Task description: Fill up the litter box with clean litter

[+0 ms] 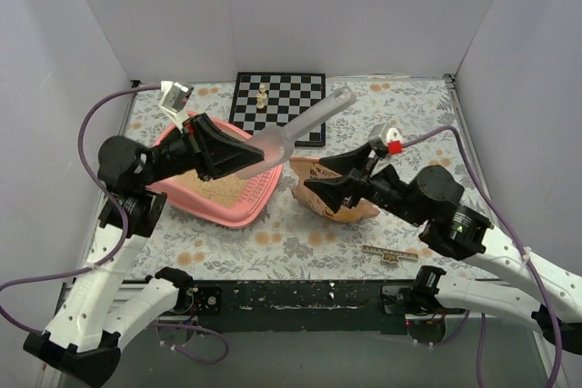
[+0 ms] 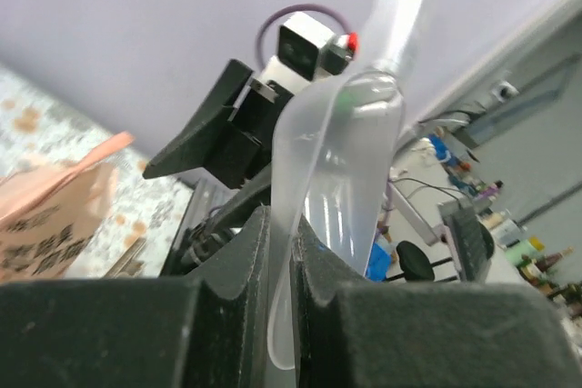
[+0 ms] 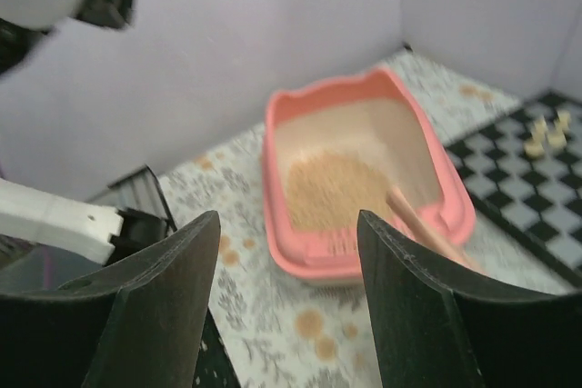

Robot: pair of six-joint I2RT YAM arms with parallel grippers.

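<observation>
While the left gripper (image 2: 282, 243) pinched the clear plastic scoop (image 2: 336, 170) at its wide end, it hung above the litter box (image 1: 227, 215), likely positioned for handing over to the right gripper. Clean litter (image 3: 332, 190) lay heaped in that pink tray. The right gripper (image 1: 309, 177) sat spread, grasping nothing, well above the brown paper bag (image 1: 350, 213), probably to take the scoop.

Your litter box (image 1: 227, 215): salmon-pink tray, lying flat, left of centre | clean litter (image 3: 332, 190): 1 tan mound inside it.
</observation>
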